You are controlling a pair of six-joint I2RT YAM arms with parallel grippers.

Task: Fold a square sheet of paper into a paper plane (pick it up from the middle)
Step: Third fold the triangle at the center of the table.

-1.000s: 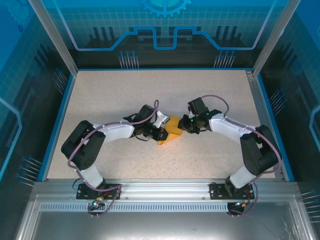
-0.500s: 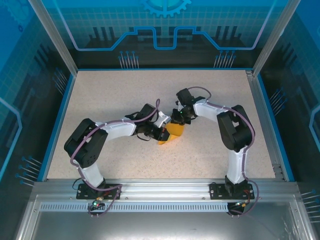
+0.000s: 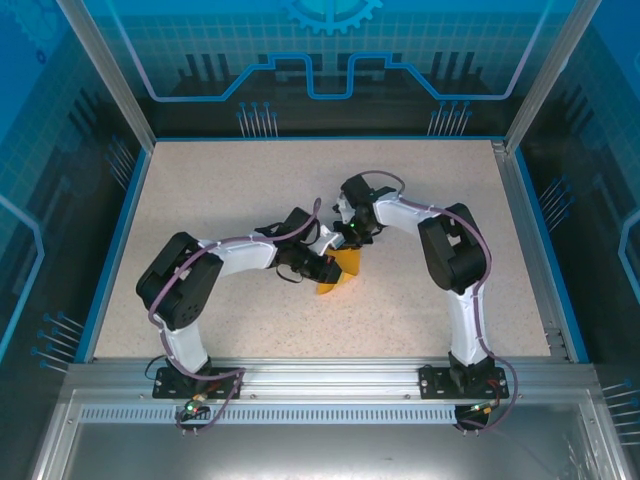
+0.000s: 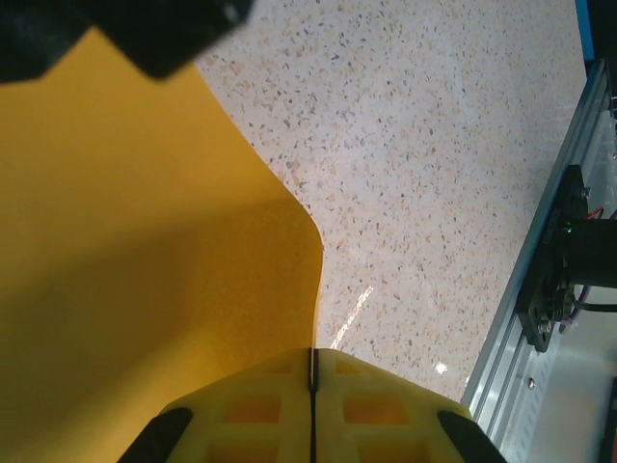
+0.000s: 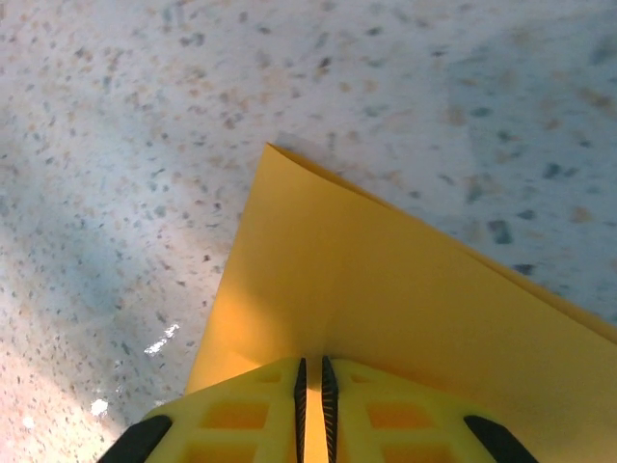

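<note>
— A speckled tabletop [image 3: 200,200] with a blue rim, and clear blue panels [image 3: 330,50] around it. What is the left end effector [image 4: 311,359] doing?
— Its yellow jaws are pressed together on an edge of the orange paper [image 4: 145,251], which curves away from them.
— And the right end effector [image 5: 311,371]?
— It is slightly open over the same paper, with a pointed corner aimed away from it. Both meet near the tabletop's middle. The left arm [image 3: 240,258] and right arm [image 3: 420,220] bow inward from either side.

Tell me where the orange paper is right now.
In the top view the orange paper is mid-table, held by the left gripper, with the right gripper's parted fingers at it.
</note>
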